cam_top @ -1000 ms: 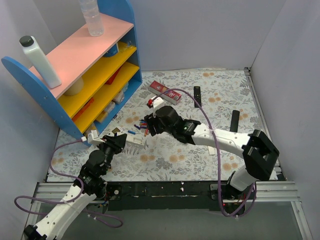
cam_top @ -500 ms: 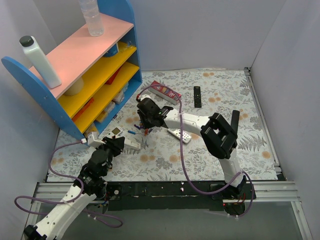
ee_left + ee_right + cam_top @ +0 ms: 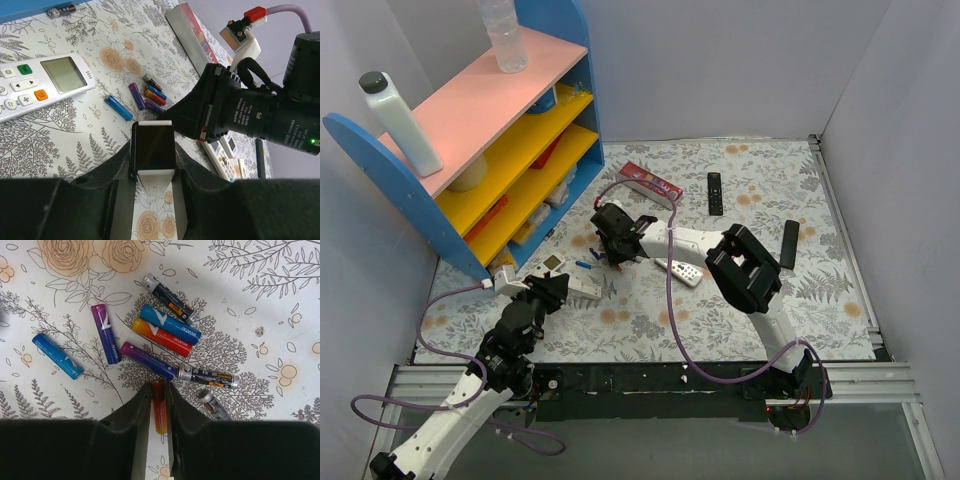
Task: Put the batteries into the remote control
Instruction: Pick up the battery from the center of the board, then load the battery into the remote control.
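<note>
I have the left gripper [image 3: 153, 164] clenched on the slim remote [image 3: 152, 150], one finger on each long edge. It holds the remote raised above the table [image 3: 790, 320], near and left of the battery pile. The face turned up at the wrist camera is a dark rectangle. I take that to be the open battery bay, presented upward so a cell can be dropped in from above.

The batteries [image 3: 162, 332] lie in a loose heap on the floral cloth, blue, purple, orange and black wraps, some touching each other. One blue cell [image 3: 57, 356] lies apart on the left. My right gripper [image 3: 159, 390] is down at the near edge of that heap. Its two fingers are closing along the sides of a red-orange cell [image 3: 159, 412], which lies lengthwise in the slot between them. From the wrist view I judge the grip not yet to be made, and the cell is still on the cloth. I would pick this one because it sits at the edge of the pile, so the fingers do not have to push the others aside.

A white air-conditioner remote [image 3: 45, 85] lies just left of the pile and a red box [image 3: 192, 35] is farther back. Both are out of the path between the two grippers. After the grip comes the short carry to the bay, where getting the cell's polarity right is the part I would watch.
</note>
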